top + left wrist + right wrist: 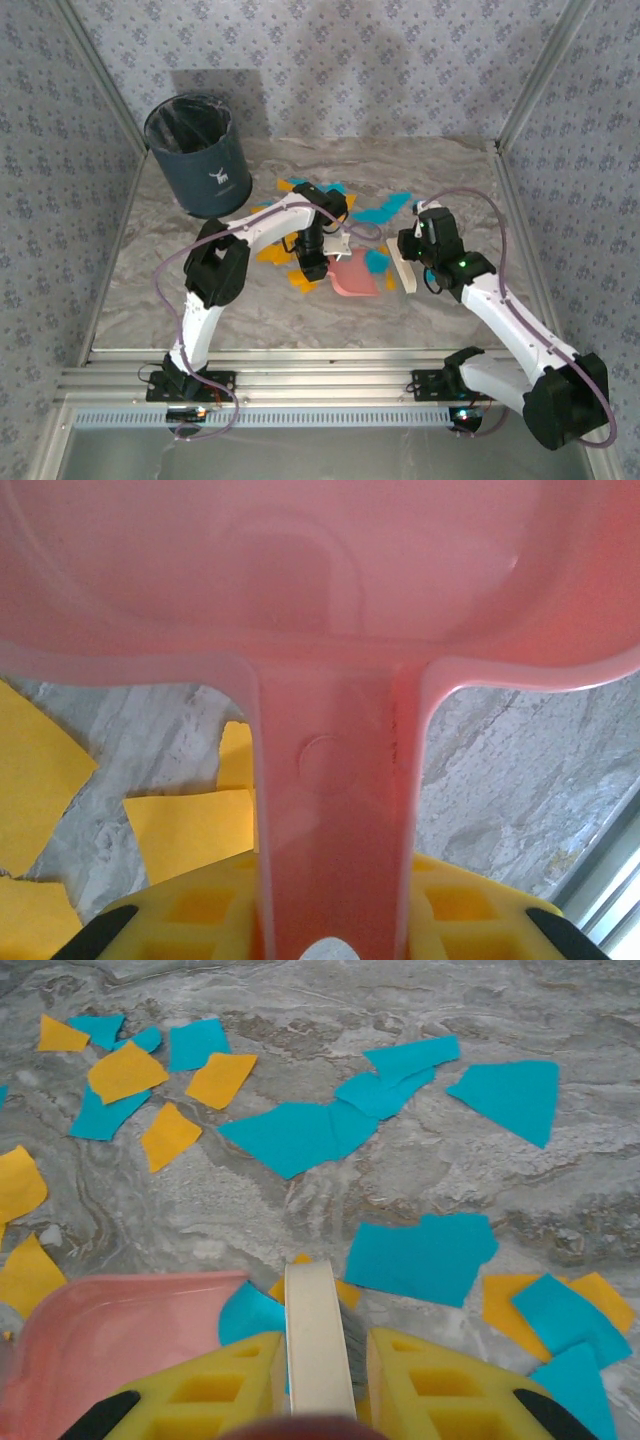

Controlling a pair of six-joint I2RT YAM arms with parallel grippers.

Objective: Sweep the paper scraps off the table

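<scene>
The left gripper (332, 915) clamps the handle of the pink dustpan (352, 277). The right gripper (320, 1385) pinches a cream stick (318, 1325) beside the dustpan. Paper scraps (300, 1135) litter the table (560, 1000) around it.

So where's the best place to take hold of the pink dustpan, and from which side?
Take the pink dustpan by its handle, the straight flat strip running back from the pan's rear wall. Come in from above, down onto the handle, with the fingers on either side of it; the pan itself looks too wide to pinch. The left gripper holds it like that.
</scene>
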